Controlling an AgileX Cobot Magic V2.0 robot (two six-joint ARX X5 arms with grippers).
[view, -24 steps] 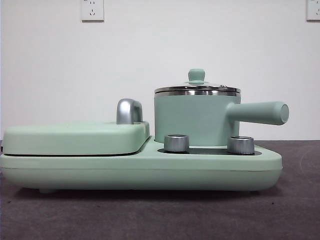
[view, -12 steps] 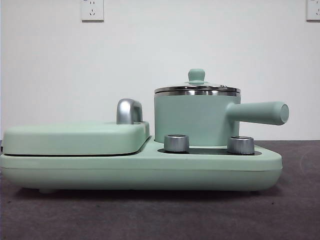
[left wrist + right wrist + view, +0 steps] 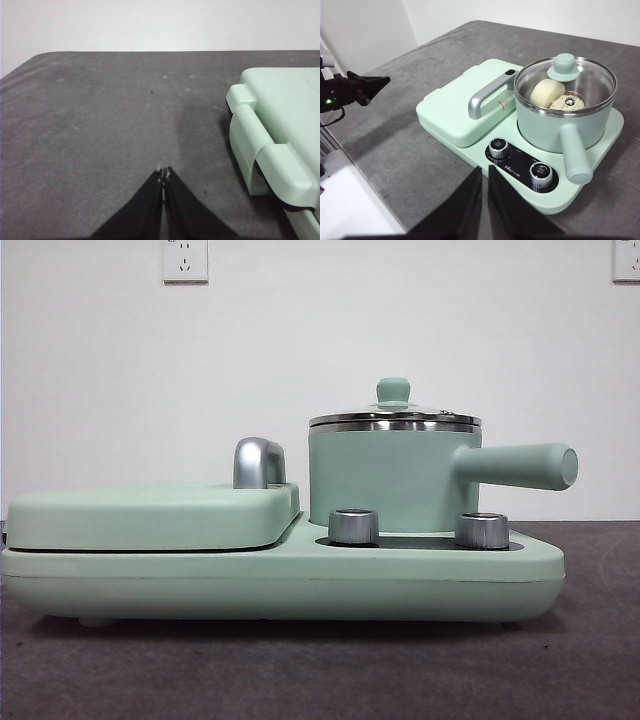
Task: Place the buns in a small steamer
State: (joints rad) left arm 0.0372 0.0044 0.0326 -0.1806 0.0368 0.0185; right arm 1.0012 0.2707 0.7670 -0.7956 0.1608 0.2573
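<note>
The small steamer [image 3: 385, 475] [image 3: 560, 125] stands on the right half of a mint-green cooker, its long handle pointing right in the front view. Its glass lid [image 3: 565, 75] with the green knob is on. Through the glass I see both buns inside: the smooth bun [image 3: 546, 92] and, touching it, the ribbed bun with green dots [image 3: 568, 102]. My right gripper [image 3: 485, 170] hangs shut and empty above the table in front of the cooker. My left gripper [image 3: 164, 172] is shut and empty over bare table, beside the cooker's end.
A flat griddle cover [image 3: 150, 515] [image 3: 285, 125] with a chrome handle [image 3: 258, 462] fills the cooker's left half. Two steel knobs [image 3: 353, 526] [image 3: 481, 530] sit on the base [image 3: 300, 585] in front of the steamer. The table is dark grey, with a white wall behind.
</note>
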